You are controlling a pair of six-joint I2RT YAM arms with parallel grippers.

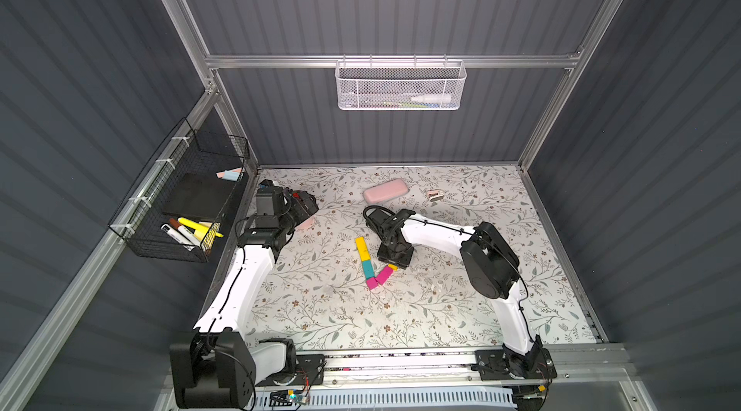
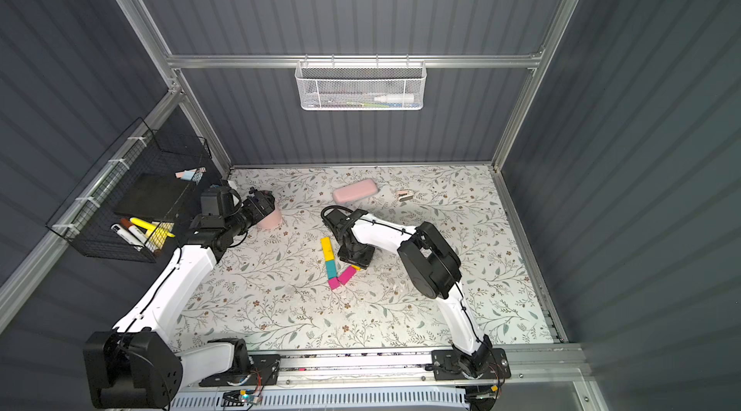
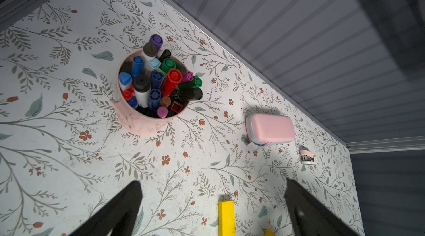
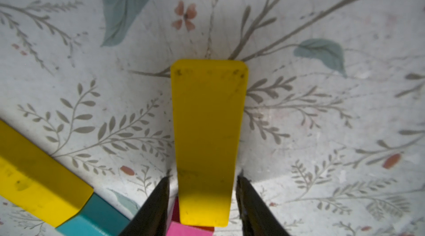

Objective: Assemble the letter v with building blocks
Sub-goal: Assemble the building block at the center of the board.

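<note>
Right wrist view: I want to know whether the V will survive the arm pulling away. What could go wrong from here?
The right hand flanks the yellow block closely on both sides, so a slanted retreat could drag it askew. The block's near end seems to overlap the magenta block; whether it rests on it is unclear, but it might sit tilted or slip.

Even overhead light, soft shadows on the table [image 1: 320,308], wide-angle bending at edges, right wrist view slightly blurred
</note>
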